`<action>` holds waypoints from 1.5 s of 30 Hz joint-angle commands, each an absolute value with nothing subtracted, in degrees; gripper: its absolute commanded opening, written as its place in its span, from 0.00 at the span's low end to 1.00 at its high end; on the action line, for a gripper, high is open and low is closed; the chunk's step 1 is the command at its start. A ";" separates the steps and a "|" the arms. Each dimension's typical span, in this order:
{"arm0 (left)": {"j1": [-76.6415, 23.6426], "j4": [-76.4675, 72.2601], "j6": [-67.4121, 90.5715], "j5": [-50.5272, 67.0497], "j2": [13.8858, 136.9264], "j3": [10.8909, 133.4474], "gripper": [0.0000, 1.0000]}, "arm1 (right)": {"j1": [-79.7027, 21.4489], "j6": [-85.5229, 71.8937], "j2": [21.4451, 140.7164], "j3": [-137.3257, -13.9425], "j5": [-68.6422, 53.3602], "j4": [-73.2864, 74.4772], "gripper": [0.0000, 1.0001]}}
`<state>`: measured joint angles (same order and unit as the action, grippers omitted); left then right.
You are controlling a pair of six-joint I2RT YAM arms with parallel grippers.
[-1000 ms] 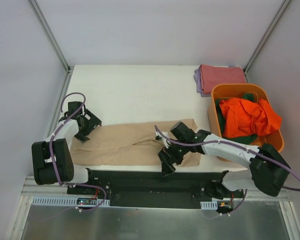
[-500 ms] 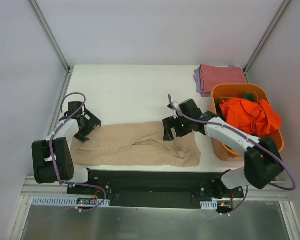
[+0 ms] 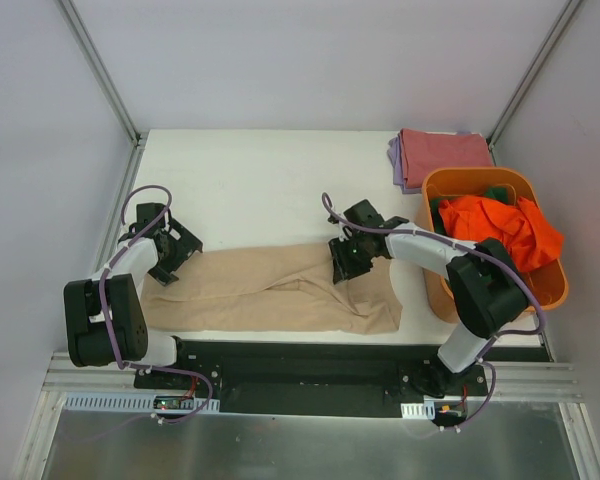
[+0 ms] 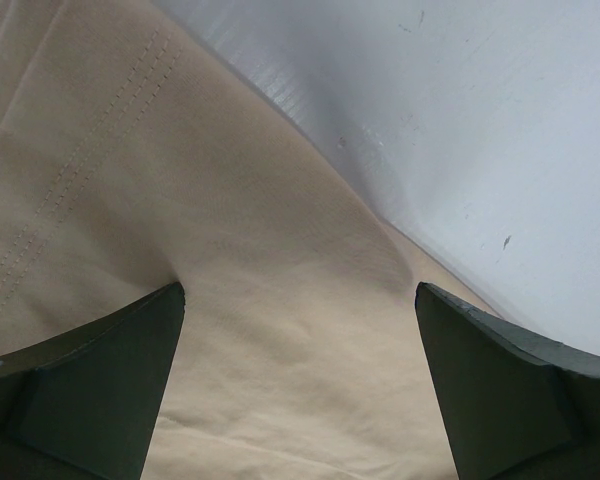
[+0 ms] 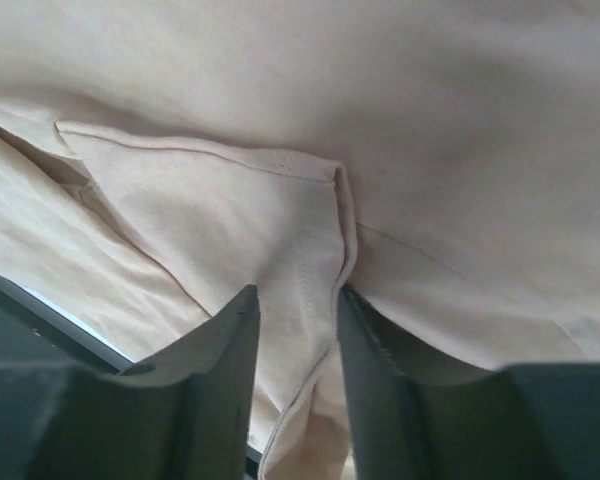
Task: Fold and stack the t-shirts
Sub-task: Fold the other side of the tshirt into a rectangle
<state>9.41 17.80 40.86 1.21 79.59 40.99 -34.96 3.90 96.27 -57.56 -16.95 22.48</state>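
Right gripper [image 5: 298, 300]: jaws nearly closed, pinching a raised fold of the beige t-shirt [image 3: 270, 290] beside a stitched hem corner. Left gripper [image 4: 300, 295]: jaws spread wide, nothing between them, low over the same shirt's left end where the cloth meets the white tabletop [image 3: 260, 180]; can't tell if the tips touch the fabric. Top view: the shirt lies stretched sideways along the near tabletop edge, right gripper over its right part, left gripper at its far left corner. Orange tub [image 3: 475, 175] just right of the shirt, holding a crumpled orange t-shirt [image 3: 500, 235] on top of a dark green one [image 3: 495, 193]. Behind the tub, far right corner: folded dusty red t-shirt [image 3: 445, 155] stacked on a lavender one [image 3: 394, 155].
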 commanded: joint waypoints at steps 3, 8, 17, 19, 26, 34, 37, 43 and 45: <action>9.49 17.49 39.90 0.44 81.21 41.75 0.99 | -34.81 3.78 92.12 -54.58 -21.00 19.87 0.17; 9.40 17.58 39.90 0.35 81.30 41.84 0.99 | -35.24 3.52 89.83 -53.44 -25.13 19.69 0.01; 9.49 17.58 39.81 0.35 81.65 42.01 0.99 | -41.65 4.22 85.35 -52.91 -27.07 25.13 0.02; 9.32 17.58 39.64 0.35 81.74 42.19 0.99 | -43.32 3.78 85.34 -52.74 -27.59 26.19 0.03; 9.32 17.58 39.64 0.35 81.65 42.10 0.99 | -48.16 3.95 84.64 -52.30 -31.37 27.51 0.24; 9.40 17.58 39.38 0.35 81.74 42.10 0.99 | -53.87 12.04 83.15 -52.56 -28.05 30.67 0.96; 9.49 17.67 39.37 0.35 81.65 42.01 0.99 | -53.79 11.25 82.53 -53.00 -23.12 30.94 0.96; 9.49 17.58 39.29 0.35 81.12 41.75 0.99 | -52.92 7.04 82.08 -54.75 -14.69 29.79 0.96; 9.41 17.67 39.29 0.44 80.95 41.66 0.99 | -51.77 4.67 83.92 -55.80 -14.33 29.36 0.96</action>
